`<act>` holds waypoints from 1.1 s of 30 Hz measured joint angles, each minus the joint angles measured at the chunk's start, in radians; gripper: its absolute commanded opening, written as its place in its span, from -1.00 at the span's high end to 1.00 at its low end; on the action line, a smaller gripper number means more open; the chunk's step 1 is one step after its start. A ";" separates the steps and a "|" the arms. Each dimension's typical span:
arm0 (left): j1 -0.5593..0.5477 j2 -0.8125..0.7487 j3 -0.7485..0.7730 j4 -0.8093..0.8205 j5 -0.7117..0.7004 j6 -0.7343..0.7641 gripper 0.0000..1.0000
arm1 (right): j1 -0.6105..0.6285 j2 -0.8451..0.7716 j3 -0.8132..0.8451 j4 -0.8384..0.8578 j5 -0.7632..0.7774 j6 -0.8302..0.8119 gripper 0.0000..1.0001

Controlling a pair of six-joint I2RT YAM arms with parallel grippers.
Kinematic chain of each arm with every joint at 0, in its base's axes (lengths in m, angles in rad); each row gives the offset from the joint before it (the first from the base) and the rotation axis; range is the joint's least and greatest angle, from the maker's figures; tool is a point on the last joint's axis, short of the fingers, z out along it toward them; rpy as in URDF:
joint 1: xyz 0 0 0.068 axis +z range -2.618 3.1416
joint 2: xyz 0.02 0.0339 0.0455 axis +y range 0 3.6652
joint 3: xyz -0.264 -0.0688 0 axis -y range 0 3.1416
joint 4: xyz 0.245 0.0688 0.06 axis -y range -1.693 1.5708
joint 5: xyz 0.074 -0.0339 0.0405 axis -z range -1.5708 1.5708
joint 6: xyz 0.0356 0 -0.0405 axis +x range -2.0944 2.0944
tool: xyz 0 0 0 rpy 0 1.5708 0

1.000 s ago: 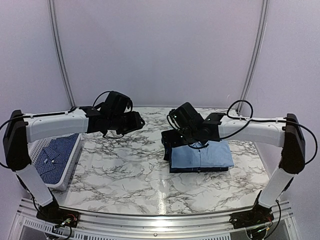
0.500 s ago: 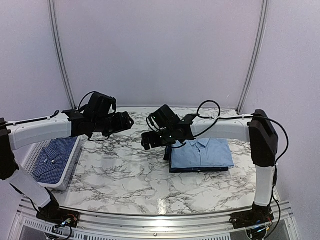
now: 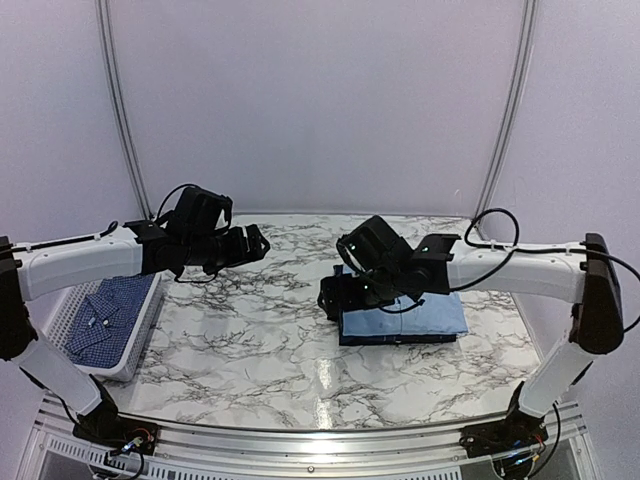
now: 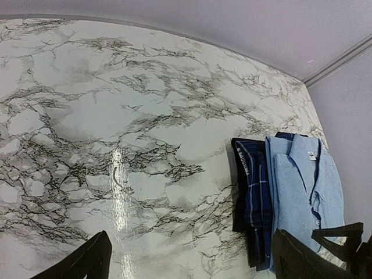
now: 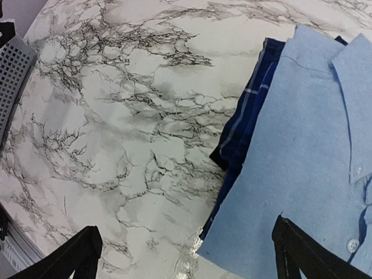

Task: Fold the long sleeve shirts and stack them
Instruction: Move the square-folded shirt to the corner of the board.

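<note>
Two folded long sleeve shirts are stacked at the table's right centre: a plain light blue shirt on top of a dark navy plaid shirt. A third, blue-and-white checked shirt lies in the basket at the left. My right gripper hovers open over the stack's left edge, holding nothing. Above bare marble left of the stack, my left gripper is open and empty too.
A white slatted basket stands at the table's left edge. The marble tabletop spreads between basket and stack. Grey walls with metal rails close off the back.
The left gripper has opened wide and its arm has drawn back to the left. The right arm swung left off the stack, then returned over its left edge.
</note>
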 measured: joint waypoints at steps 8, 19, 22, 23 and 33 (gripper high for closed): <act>0.000 0.000 0.000 0.000 0.004 0.000 -0.98 | 0.121 -0.154 -0.202 -0.123 0.017 0.157 -0.97; 0.000 0.020 0.001 -0.002 0.012 -0.001 -0.98 | 0.038 -0.293 -0.467 -0.250 0.027 0.265 -0.97; 0.000 0.022 0.001 -0.004 0.016 -0.001 -0.98 | -0.043 -0.271 -0.480 -0.227 0.035 0.240 -0.97; 0.000 0.022 0.001 -0.004 0.015 -0.001 -0.98 | -0.068 -0.260 -0.483 -0.211 0.038 0.227 -0.97; 0.004 0.021 0.001 -0.008 0.014 -0.001 -0.98 | -0.219 -0.118 -0.455 -0.090 0.111 0.044 -0.97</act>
